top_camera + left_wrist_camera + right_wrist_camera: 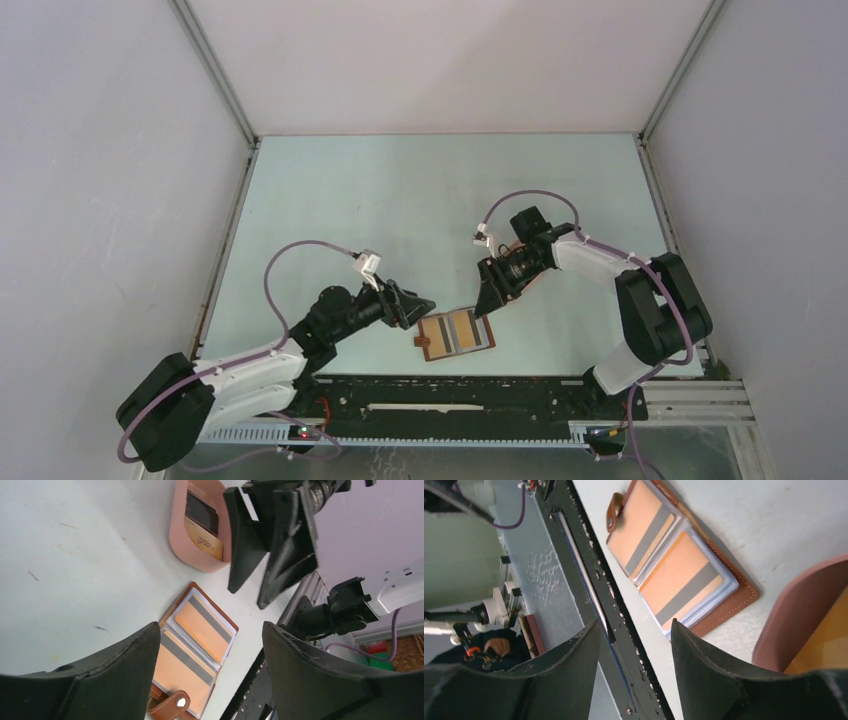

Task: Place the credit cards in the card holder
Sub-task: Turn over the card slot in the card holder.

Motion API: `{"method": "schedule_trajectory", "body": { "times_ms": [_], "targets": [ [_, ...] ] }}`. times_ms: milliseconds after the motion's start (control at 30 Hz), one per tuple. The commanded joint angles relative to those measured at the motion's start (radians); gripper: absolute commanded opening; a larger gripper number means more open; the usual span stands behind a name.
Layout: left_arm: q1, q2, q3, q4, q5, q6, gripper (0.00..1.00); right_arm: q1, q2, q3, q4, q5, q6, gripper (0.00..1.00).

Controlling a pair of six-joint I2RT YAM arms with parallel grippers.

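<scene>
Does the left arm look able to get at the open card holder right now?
Probably yes: the left pincer hangs open right beside the card holder, with nothing between them; the right pincer hovers apart, at its other side.

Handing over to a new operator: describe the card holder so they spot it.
Start at the middle of the table's near edge. The card holder lies open there: brown leather, snap tab, orange grey-striped cards inside. The pink tray nearby has a beige box in it.
</scene>
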Motion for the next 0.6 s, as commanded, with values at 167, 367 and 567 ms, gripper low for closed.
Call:
{"method": "schedule_trajectory", "body": {
  "times_ms": [167, 367, 567],
  "targets": [
    [-0.098, 0.158, 0.021, 0.161, 0.026, -0.085, 0.59, 0.028, 0.057, -0.016, 0.121, 0.076, 0.203, 0.57],
    [-0.153, 0.285, 0.022, 0.269, -0.001, -0.143, 0.49, 0.028, 0.095, -0.026, 0.131, 0.097, 0.21, 0.53],
    [-0.19, 0.424, 0.052, 0.328, -0.007, -0.182, 0.45, 0.029, 0.11, -0.026, 0.13, 0.131, 0.21, 0.52]
  ]
}}
